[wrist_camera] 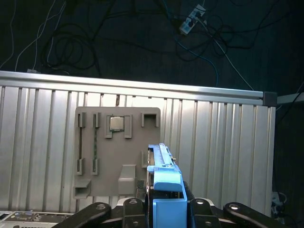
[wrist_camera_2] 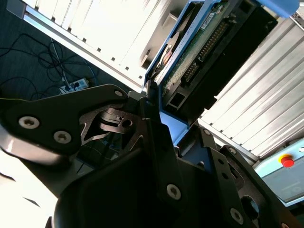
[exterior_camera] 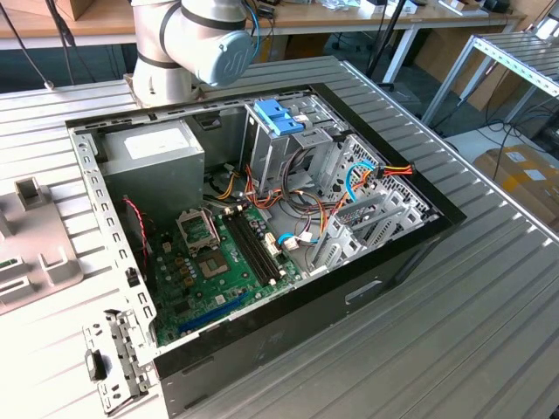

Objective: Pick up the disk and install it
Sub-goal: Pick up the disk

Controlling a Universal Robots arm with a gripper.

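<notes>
A: Where is the disk [wrist_camera: 164, 164] seen?
B: Edge-on in the first wrist view, as a dark slab trimmed in blue, held up off the table [wrist_camera: 228, 142]. In the second wrist view its green circuit board and connector pins are turned towards the camera.
A: And the gripper [wrist_camera: 164, 202]?
B: It is clamped on the disk. One end of the slab is pinched between the black fingers [wrist_camera_2: 154, 123], and the rest is unsupported.
A: What is seen behind the disk?
B: A grey tray [wrist_camera: 95, 156] is laid on the ribbed table, with a square chip [wrist_camera: 116, 123] seated in one recess. Cables [wrist_camera: 71, 42] are strewn over the dark floor past the table edge.
A: Is the case [exterior_camera: 288, 340] shown?
B: Yes, in the exterior view. It is laid open on the table, with the motherboard [exterior_camera: 210, 262] exposed. A grey power supply [exterior_camera: 153, 157] is set in the corner near the base of the arm [exterior_camera: 192, 44]. A blue latch [exterior_camera: 278, 116] is seen atop the metal bay [exterior_camera: 262, 157] beside it. The tray is placed to the exterior view's left of the case.
</notes>
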